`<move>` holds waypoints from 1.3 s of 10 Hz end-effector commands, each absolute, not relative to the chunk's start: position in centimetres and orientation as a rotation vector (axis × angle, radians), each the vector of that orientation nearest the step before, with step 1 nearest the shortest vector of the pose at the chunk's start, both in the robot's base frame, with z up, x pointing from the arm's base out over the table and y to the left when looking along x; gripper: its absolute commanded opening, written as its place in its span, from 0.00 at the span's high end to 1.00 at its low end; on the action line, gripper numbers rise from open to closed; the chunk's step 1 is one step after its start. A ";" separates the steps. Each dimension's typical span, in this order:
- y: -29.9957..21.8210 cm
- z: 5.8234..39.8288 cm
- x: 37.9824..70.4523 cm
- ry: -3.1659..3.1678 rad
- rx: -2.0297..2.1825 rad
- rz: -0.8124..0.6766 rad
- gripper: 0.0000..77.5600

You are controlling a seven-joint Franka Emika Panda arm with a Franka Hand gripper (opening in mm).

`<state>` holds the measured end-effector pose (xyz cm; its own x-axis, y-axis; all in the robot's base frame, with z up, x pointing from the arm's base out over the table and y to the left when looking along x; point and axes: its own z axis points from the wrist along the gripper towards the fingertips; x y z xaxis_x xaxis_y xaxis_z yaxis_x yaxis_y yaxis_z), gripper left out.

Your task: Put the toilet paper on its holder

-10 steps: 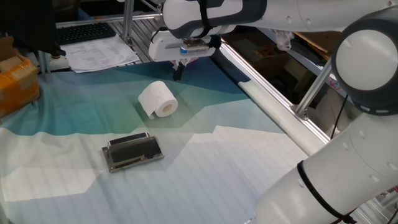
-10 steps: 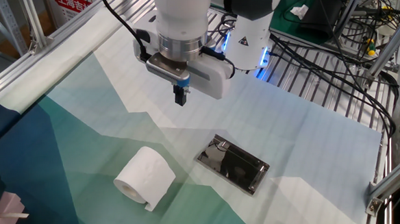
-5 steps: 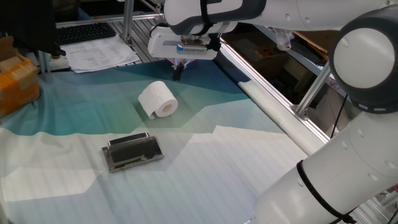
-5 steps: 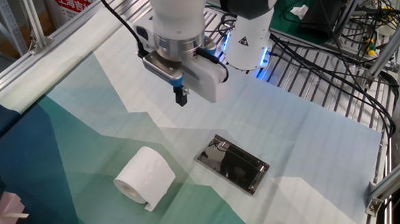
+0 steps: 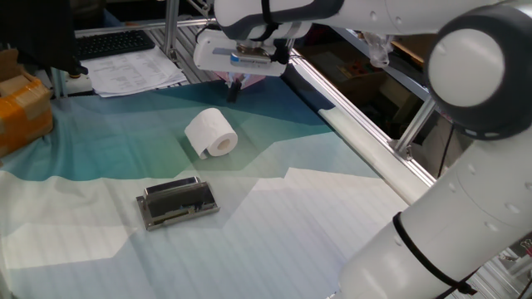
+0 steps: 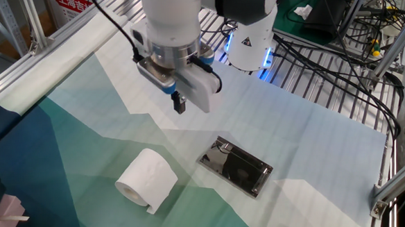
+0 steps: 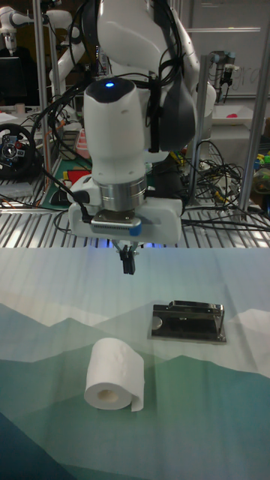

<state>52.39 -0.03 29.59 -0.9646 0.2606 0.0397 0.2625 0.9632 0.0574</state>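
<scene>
The toilet paper (image 5: 211, 132) (image 6: 147, 179) (image 7: 114, 374) lies on its side on the cloth, white, with a short loose tail on the cloth. The holder (image 5: 177, 202) (image 6: 235, 167) (image 7: 187, 322) is a shiny metal plate with a raised bar along it, lying a little apart from the roll. My gripper (image 5: 233, 90) (image 6: 178, 104) (image 7: 128, 265) hangs in the air above the cloth, behind and above the roll, touching nothing. Its dark fingers are pressed together, shut and holding nothing.
A cloth printed in green, blue and white (image 5: 274, 224) covers the table. An aluminium frame rail (image 5: 357, 124) runs along one side. Papers and a keyboard (image 5: 125, 50) and an orange box (image 5: 21, 116) sit at the far end. Cables (image 6: 324, 58) lie over the metal grid.
My gripper has drifted sideways, towards the side of the roll, and turned about its vertical axis. The roll and the holder have not moved.
</scene>
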 end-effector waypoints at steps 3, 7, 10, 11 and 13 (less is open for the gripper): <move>-0.2 29.9 54.3 -3.099 -0.366 -0.045 1.00; -0.2 29.7 54.5 -3.104 -0.328 -0.035 1.00; -0.2 29.7 54.5 -3.114 -0.338 -0.020 1.00; -0.2 29.7 54.5 -3.124 -0.342 -0.021 1.00; -0.2 29.7 54.5 -3.135 -0.311 -0.025 1.00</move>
